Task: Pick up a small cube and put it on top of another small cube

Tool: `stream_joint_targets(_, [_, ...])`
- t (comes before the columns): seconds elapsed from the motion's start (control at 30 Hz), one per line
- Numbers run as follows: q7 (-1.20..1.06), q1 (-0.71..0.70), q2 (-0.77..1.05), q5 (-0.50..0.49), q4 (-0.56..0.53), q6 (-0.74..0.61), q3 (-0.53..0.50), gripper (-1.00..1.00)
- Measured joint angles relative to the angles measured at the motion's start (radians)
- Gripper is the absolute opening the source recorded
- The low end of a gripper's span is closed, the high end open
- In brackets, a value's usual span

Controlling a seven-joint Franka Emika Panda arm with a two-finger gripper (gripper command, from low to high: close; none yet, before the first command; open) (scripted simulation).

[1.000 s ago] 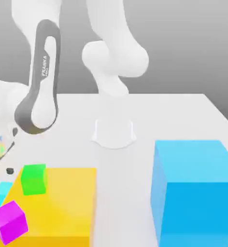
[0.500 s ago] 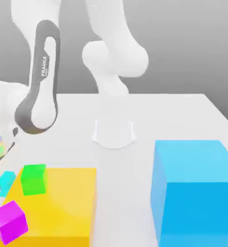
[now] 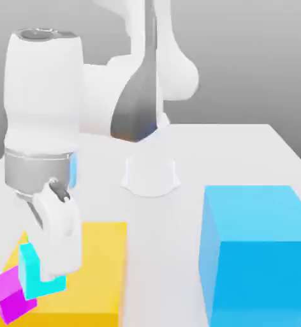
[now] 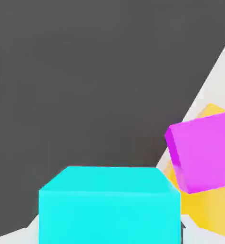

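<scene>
Over by the yellow slab (image 3: 102, 268): cyan cube picked up!

Whole arm has swung across since a second ago, and the gripper (image 3: 51, 273) now has the cyan cube (image 3: 30, 271) pinched beside the magenta cube (image 3: 11, 295) (nice grab), so what's left is probably lining up and stacking.
</scene>
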Motion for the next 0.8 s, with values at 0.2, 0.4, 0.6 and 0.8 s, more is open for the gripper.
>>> stream_joint_targets(0.2, [0.007,0.229,-0.034,-0.111,0.019,-0.014,0.123,-1.00])
stream_joint_targets(0.4, [0.062,0.424,-0.050,-0.147,-0.015,-0.009,0.218,-1.00])
stream_joint_targets(0.6, [0.216,0.564,-0.069,-0.029,-0.139,0.005,0.293,-1.00])
stream_joint_targets(0.8, [0.385,0.611,-0.101,0.135,-0.267,-0.009,0.299,-1.00])
